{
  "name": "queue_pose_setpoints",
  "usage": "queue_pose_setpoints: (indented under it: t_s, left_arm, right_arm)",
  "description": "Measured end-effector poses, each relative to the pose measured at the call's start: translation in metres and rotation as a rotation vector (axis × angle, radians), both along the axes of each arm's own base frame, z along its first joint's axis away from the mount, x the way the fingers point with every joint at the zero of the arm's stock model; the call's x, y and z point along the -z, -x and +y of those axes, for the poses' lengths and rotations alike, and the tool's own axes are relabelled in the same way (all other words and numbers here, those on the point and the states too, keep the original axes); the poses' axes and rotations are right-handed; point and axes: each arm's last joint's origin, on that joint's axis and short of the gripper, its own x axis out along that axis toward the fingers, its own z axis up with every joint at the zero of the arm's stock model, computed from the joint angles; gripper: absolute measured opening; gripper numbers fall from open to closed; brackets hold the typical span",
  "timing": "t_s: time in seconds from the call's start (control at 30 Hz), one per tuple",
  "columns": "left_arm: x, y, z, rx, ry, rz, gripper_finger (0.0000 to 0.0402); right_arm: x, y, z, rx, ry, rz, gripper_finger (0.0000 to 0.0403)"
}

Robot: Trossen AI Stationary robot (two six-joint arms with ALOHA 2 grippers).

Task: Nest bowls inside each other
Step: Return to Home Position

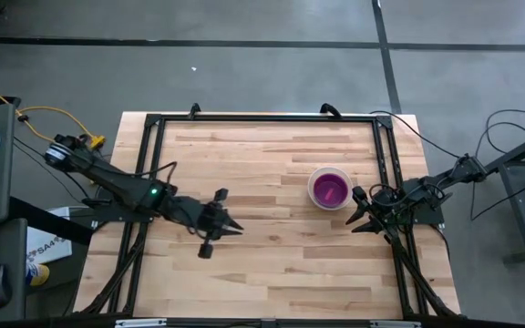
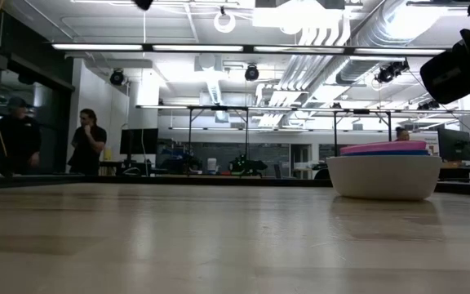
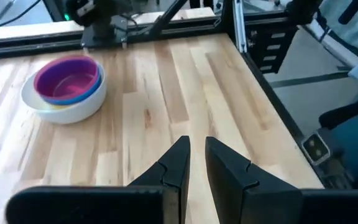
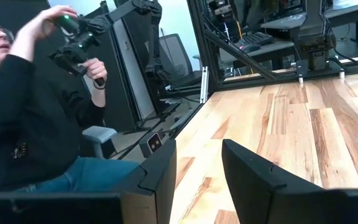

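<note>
The bowls stand nested in one stack [image 1: 329, 188] on the right half of the table, resting on the white bowl's base [image 2: 384, 193]. Purple shows innermost [image 3: 69, 76], with blue and yellow rims between it and the white wall. In the low view, pink and blue rims [image 2: 383, 149] stick up above the white one. My left gripper [image 1: 232, 226] hovers over the table's middle, left of the stack, pointing toward it, with a narrow gap between its fingers [image 3: 195, 142] and nothing in it. My right gripper [image 1: 357, 211] waits open [image 4: 197, 146] just right of the stack.
A black metal frame [image 1: 262, 118] runs around the tabletop. Bare wood lies between my left gripper and the stack. A seated person [image 4: 30, 124] holding a controller is beyond the table's edge, and people [image 2: 88, 143] stand far back in the room.
</note>
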Motion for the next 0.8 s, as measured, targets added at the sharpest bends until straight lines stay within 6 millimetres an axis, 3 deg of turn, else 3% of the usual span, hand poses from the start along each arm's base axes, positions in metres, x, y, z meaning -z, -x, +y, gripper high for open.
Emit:
queue_pose_setpoints:
  t_s: [0.27, 0.5, 0.8]
  left_arm:
    - [0.03, 0.045, 0.003, 0.045, 0.066, -0.11, 0.0049]
    - [0.044, 0.079, 0.009, 0.055, 0.085, -0.222, 0.0049]
    - [0.07, 0.105, 0.022, 0.055, 0.126, -0.343, 0.0049]
  right_arm:
    - [0.0, 0.0, 0.0, 0.0, 0.0, 0.0, 0.0123]
    - [0.0, 0.0, 0.0, -0.003, -0.001, -0.001, 0.0123]
    - [0.0, 0.0, 0.0, -0.001, 0.0, -0.001, 0.0123]
